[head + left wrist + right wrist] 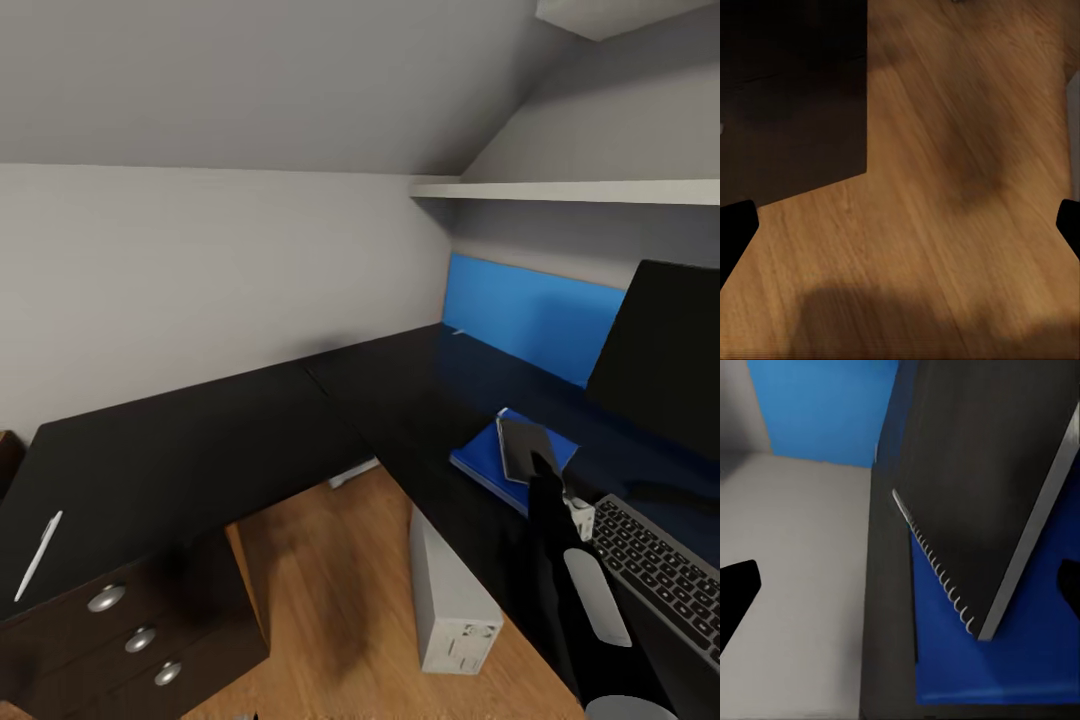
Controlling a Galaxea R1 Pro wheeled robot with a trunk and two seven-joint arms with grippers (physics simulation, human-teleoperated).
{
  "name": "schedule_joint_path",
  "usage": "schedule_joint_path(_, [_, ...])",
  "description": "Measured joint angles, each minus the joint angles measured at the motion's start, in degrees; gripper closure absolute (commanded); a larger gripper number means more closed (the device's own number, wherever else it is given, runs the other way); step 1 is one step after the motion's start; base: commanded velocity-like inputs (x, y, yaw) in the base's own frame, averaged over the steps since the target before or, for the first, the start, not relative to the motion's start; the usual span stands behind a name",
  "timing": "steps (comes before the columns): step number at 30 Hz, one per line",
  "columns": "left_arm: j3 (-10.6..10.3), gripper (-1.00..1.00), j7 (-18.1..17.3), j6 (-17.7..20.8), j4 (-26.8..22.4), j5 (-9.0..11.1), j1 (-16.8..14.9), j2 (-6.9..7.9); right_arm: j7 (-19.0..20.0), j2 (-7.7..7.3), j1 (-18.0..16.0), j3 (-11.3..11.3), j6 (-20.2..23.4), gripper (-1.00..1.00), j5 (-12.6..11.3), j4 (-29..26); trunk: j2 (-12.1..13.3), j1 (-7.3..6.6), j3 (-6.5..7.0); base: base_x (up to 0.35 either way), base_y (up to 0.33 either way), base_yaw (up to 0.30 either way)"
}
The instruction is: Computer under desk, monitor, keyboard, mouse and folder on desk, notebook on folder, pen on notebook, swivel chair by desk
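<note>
The dark grey notebook (523, 445) lies on the blue folder (487, 462) on the black desk (200, 450), to the left of the monitor (665, 360) and the keyboard (655, 570). My right gripper (545, 468) is at the notebook's near edge. In the right wrist view that gripper (900, 585) is open, its fingertips (736, 589) wide apart around the notebook (982, 487) and folder (982, 660). The white pen (38, 555) lies on the desk's left wing. The computer (450, 595) stands under the desk. My left gripper (900, 221) is open over the floor. The mouse and swivel chair are out of view.
A black drawer unit (130, 630) with round silver knobs stands at lower left, its dark side (791, 90) also in the left wrist view. The blue back panel (530, 315) and a white shelf (570, 190) are behind the desk. Wood floor (320, 590) lies between drawers and tower.
</note>
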Motion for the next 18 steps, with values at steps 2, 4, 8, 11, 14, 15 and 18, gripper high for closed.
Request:
schedule_joint_path(2, [0.0,-1.0,0.0,0.0,0.0,0.0,0.0,0.0,-0.1,0.01,0.0,0.0,0.0,-1.0,0.1,0.0,0.0,0.0,0.0,-0.056,0.0,0.0])
schedule_joint_path(4, [0.0,-1.0,0.0,0.0,0.0,0.1,0.0,0.0,-0.3,0.01,0.0,0.0,0.0,-1.0,0.1,-0.1,0.0,-0.01,-0.01,-0.02,0.0,0.0])
schedule_joint_path(8, [0.0,-1.0,0.0,0.0,0.0,0.1,0.0,0.0,-0.3,0.04,0.0,0.2,0.0,-1.0,0.1,-0.2,0.0,0.0,-0.01,-0.049,0.014,0.0])
schedule_joint_path(11, [0.0,-1.0,0.0,0.0,0.0,0.0,0.0,0.0,-0.3,0.02,0.0,0.4,0.0,-1.0,0.1,-0.2,0.0,0.01,-0.01,-0.16,0.072,0.0])
schedule_joint_path(14, [0.0,-1.0,0.0,0.0,0.0,0.0,0.0,-0.01,-0.3,0.03,0.0,0.5,0.1,-1.0,0.1,-0.2,0.0,0.0,-0.01,-0.08,0.035,0.0])
schedule_joint_path(15, [0.0,-1.0,0.0,0.0,0.0,0.0,0.0,0.0,-0.3,0.04,0.0,0.5,0.1,-1.0,0.1,-0.2,0.0,-0.01,-0.01,-0.043,0.019,0.0])
schedule_joint_path(18, [0.0,-1.0,0.0,0.0,0.0,0.0,0.0,0.0,-0.3,0.13,0.0,0.5,0.1,-1.0,0.1,-0.2,0.0,-0.01,-0.01,-0.013,0.006,0.0])
